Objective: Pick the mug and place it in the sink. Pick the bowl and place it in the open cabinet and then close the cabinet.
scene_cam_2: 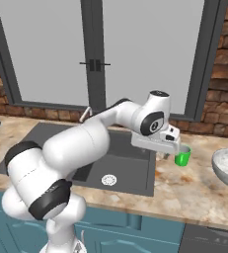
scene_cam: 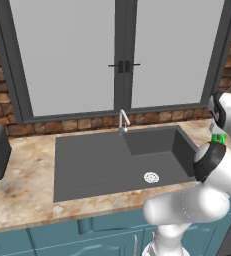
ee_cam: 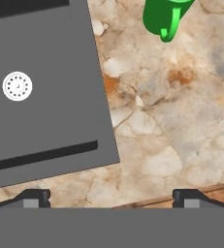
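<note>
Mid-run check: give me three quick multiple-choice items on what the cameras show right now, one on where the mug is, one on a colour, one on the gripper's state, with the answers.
1. Where is the mug?
A. On the counter to the right of the sink
B. Inside the sink by the drain
C. Held in the gripper

2. What colour is the mug?
A. Red
B. Bright green
C. White

3. How does the gripper stand?
A. Shut on the mug
B. Shut on nothing
C. Open, holding nothing

Answers:
1. A, the right base view shows it standing on the stone counter beside the basin.
2. B, it reads green in all three views.
3. C, in the hand view the two fingertips stand wide apart over bare counter, with the mug farther ahead.
</note>
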